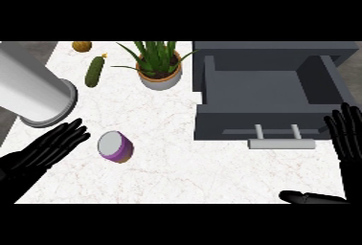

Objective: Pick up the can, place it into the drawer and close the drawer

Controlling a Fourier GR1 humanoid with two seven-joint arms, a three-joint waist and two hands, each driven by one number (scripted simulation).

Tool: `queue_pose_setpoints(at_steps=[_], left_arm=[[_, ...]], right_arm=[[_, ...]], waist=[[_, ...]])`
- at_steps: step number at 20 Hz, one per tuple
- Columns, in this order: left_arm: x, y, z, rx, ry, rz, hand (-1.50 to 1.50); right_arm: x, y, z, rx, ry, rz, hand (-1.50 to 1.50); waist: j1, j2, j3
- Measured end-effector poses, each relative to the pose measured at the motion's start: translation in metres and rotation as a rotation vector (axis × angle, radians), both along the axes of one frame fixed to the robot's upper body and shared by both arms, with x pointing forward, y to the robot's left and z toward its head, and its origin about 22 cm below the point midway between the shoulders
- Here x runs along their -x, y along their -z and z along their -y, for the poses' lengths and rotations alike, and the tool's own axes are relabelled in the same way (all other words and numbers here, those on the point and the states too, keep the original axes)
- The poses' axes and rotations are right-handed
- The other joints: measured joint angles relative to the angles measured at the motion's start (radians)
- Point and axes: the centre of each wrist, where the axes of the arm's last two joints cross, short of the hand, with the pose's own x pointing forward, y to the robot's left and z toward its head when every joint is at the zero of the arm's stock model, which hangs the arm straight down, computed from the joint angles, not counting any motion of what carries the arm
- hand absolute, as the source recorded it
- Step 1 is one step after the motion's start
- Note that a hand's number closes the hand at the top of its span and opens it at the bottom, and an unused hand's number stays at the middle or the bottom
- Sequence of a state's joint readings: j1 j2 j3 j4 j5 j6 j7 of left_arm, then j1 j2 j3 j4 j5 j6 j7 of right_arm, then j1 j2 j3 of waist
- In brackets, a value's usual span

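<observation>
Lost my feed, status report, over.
Left hand open beside can, no contact. Right hand open by drawer. Drawer open, nothing inside. Path unobstructed.

Grey cylinder (32,91) cut by left edge; right hand (346,139) cut by right edge.

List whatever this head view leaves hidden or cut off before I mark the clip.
- Left robot hand: wrist and forearm cut off by the lower left edge.
- Right robot hand: palm cut off by the right edge; only fingers and thumb show.
- Grey cylinder: top runs off the left edge.
- Drawer: front inner floor hidden behind its own front panel.
- Can: label unreadable, lying tilted.
</observation>
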State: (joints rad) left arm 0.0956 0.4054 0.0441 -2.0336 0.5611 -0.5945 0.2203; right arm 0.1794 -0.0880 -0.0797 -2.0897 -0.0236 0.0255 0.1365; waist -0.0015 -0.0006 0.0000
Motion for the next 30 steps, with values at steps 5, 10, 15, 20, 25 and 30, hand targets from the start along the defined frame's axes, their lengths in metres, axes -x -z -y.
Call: queue_pose_setpoints(at_steps=[5,10,15,20,25,30], left_arm=[[-0.01,0.001,-0.006,-0.003,-0.026,-0.03,-1.5],[-0.024,0.007,-0.006,-0.009,-0.04,-0.039,-1.5],[-0.032,0.027,-0.001,-0.016,-0.043,-0.055,-1.5],[-0.039,0.05,0.007,-0.027,-0.044,-0.06,-1.5],[-0.043,0.071,0.007,-0.033,-0.063,-0.064,-1.5],[-0.05,0.09,0.003,-0.046,-0.091,-0.073,-1.5]], right_arm=[[0.001,0.005,0.005,-0.002,0.001,-0.004,-1.5],[0.006,0.008,0.016,0.004,0.001,-0.005,-1.5],[0.013,0.01,0.021,0.007,-0.002,-0.008,-1.5],[0.019,0.01,0.027,0.009,-0.001,-0.004,-1.5],[0.013,0.017,0.028,0.012,0.001,-0.007,-1.5],[0.018,0.015,0.033,0.016,0.006,-0.003,-1.5]], waist=[[-0.001,0.0,0.0],[-0.002,0.0,0.0],[-0.002,0.0,0.0],[-0.003,0.0,0.0],[-0.001,0.0,0.0],[-0.002,0.0,0.0]])
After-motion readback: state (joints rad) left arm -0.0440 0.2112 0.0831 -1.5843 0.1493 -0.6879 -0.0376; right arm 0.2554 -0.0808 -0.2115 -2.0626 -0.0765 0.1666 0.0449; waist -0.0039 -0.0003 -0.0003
